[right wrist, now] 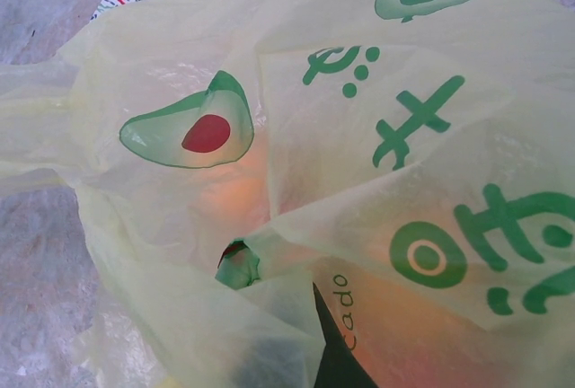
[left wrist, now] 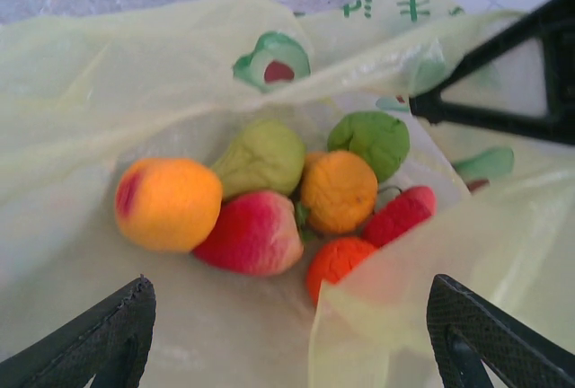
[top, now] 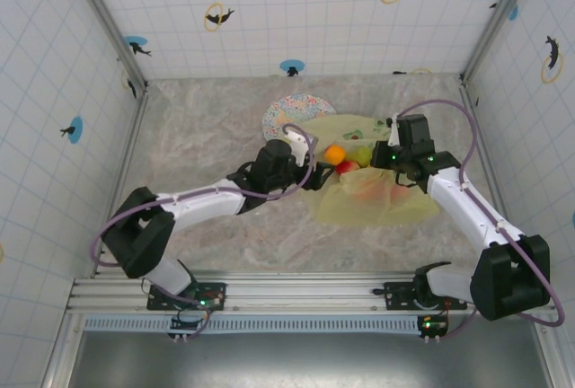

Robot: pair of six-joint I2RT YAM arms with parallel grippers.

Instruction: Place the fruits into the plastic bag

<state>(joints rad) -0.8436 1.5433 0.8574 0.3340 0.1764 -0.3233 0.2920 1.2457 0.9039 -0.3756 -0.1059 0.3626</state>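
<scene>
**Top view.** The plastic bag (top: 382, 199) lies on the table (top: 207, 127), held open by the right gripper. Its mouth is turned toward the left gripper (top: 313, 174) and its body runs off toward the right arm. The fruits (top: 346, 159) sit just inside the mouth, and the film blurs those lying deeper. A plate (top: 292, 114) lies just beside the bag's far edge.

**Left wrist view.** Seven fruits cluster together on the lower sheet. A fold of film covers part of the nearest, orange-red one. The left gripper stands wide and holds nothing.

**Right wrist view.** The right gripper (top: 391, 156) is closed on a fold of the bag, and its fingers (right wrist: 334, 357) are mostly hidden under the film. The print shows avocado halves and green characters cut off by creases. Only "cado" can be read.
</scene>
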